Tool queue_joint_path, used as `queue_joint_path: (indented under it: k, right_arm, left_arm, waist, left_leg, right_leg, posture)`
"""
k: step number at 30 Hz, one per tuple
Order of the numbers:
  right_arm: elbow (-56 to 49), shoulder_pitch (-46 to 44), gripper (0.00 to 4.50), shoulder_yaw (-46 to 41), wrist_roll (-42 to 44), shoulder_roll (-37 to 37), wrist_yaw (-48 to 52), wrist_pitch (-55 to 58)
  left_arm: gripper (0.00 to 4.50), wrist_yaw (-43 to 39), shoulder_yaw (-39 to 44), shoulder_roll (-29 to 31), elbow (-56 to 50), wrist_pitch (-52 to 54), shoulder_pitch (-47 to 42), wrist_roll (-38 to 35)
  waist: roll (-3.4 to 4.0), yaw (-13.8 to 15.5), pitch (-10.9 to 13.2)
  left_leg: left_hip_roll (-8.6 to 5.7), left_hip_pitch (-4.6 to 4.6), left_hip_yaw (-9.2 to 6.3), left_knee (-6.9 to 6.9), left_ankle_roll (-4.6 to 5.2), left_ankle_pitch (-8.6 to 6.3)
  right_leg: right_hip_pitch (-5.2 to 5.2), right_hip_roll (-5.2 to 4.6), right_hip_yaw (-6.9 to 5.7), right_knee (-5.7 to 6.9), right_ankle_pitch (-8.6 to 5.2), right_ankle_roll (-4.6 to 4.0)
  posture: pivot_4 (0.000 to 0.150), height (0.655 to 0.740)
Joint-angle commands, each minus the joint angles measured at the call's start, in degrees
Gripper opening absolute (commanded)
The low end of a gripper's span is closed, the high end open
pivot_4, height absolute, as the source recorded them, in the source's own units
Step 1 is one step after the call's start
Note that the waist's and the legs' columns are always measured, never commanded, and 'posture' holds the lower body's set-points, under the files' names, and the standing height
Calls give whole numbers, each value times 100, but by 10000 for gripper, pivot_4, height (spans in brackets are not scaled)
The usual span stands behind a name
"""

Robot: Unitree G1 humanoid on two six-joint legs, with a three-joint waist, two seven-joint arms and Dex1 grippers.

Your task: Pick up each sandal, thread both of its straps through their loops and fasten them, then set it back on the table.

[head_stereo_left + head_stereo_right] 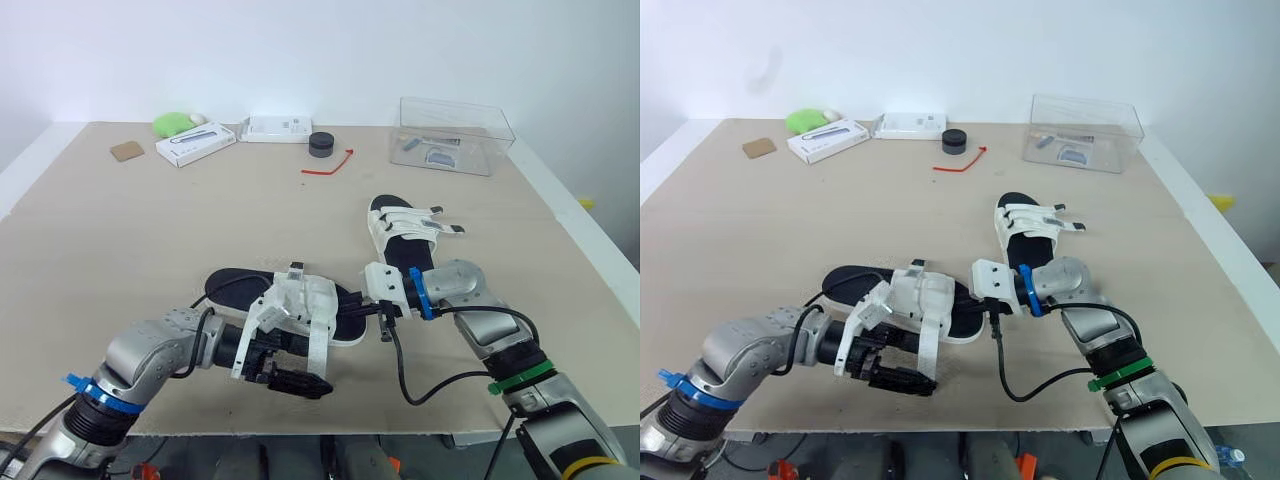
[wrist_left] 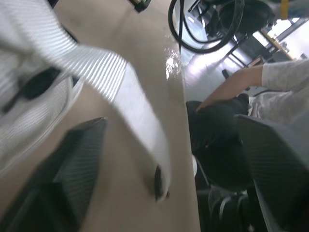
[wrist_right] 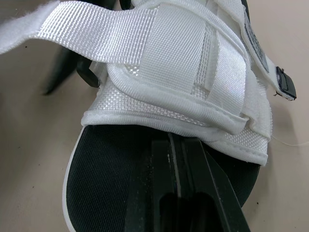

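A black-soled sandal (image 1: 235, 288) with white straps lies near the table's front edge. One loose white strap (image 1: 318, 345) hangs off its upper. My left gripper (image 1: 290, 365) is open at the sandal's front side, and the strap (image 2: 130, 96) dangles between its two dark fingers (image 2: 63, 169). My right gripper (image 1: 358, 310) comes in from the right, shut, with its fingers (image 3: 203, 188) lying over the black footbed and their tips at the edge of the white upper (image 3: 178, 72). I cannot tell whether they pinch anything. A second sandal (image 1: 410, 235) lies behind, to the right.
Along the back of the table stand a clear plastic box (image 1: 452, 135), a black round puck (image 1: 321, 144), a red cord (image 1: 330, 165), two white boxes (image 1: 195, 143), a green object (image 1: 175, 123) and a brown square (image 1: 127, 151). A person's arm (image 2: 231, 87) is beyond the front edge.
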Motion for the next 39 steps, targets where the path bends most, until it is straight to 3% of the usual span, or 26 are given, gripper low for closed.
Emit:
queue_joint_path:
  k: [1, 7, 12, 15, 18, 21, 26, 31, 39]
  right_arm:
    - [198, 34, 0, 69, -221, -57, -24, 49]
    - [208, 35, 0, 68, -227, -71, -17, 24]
    - [162, 64, 0, 60, -225, -117, 4, 28]
    - [164, 48, 0, 46, -223, -144, 23, 22]
    - [155, 47, 0, 45, -225, -154, 19, 18]
    - [118, 69, 0, 47, -220, -174, 20, 18]
    - [130, 50, 0, 47, -224, -185, 15, 19]
    - [119, 30, 0, 51, -230, -167, -10, 36]
    - [29, 93, 0, 21, -231, -223, -58, 91]
  left_arm:
    - [24478, 168, 198, -123, -140, 122, -37, -191]
    - [729, 369, 398, -157, -174, 531, 22, -466]
    - [303, 95, 850, 148, -182, 1210, -104, -1266]
    - [303, -51, 1234, 283, 252, 1793, -630, -1891]
    - [303, 84, 1470, 165, 791, 1995, -1157, -2051]
    - [303, 239, 1642, -98, 1548, 1943, -1783, -1931]
    - [303, -23, 1203, -219, 2297, 1476, -2293, -1195]
    - [303, -301, 878, -414, 2750, 1100, -2542, -692]
    - [303, -454, 833, -851, 3062, 1146, -2883, -529]
  waist:
    - [0, 0, 0]
    - [0, -1, 0]
    - [-1, -3, 0]
    - [-1, -2, 1]
    - [-1, -1, 1]
    - [-3, 0, 2]
    - [-3, -5, 2]
    - [-3, 1, 2]
    - [-4, 1, 3]
  left_leg:
    - [0, 0, -2, 0, 1, 1]
    - [0, 0, -2, 0, 1, 0]
    - [1, -1, -1, -1, 1, 0]
    - [2, -4, -7, -2, 1, 0]
    - [0, -4, -8, -2, 1, 0]
    - [-4, -4, -4, -2, 0, 0]
    - [-8, -7, 0, -2, -1, -1]
    - [-8, -9, -2, -2, -2, -1]
    - [-8, -12, -3, 0, -1, -1]
  right_leg:
    - [0, 0, 0, 0, 0, 0]
    - [0, 0, 0, 0, 6, 11]
    - [-1, 0, -2, 0, 5, 9]
    - [-3, 3, -6, 0, 5, 9]
    - [-2, 7, -9, 0, 1, 2]
    - [-2, 3, -10, 0, 9, 17]
    - [-3, -1, -6, -2, 12, 22]
    - [-3, -2, -7, -2, 12, 20]
    - [-4, -3, -5, -2, 13, 23]
  posture:
    - [1500, 7400]
    - [1500, 7400]
    - [1500, 7400]
    - [1500, 7400]
    - [1500, 7400]
    - [1500, 7400]
    - [1500, 7400]
    - [1500, 7400]
    - [1500, 7400]
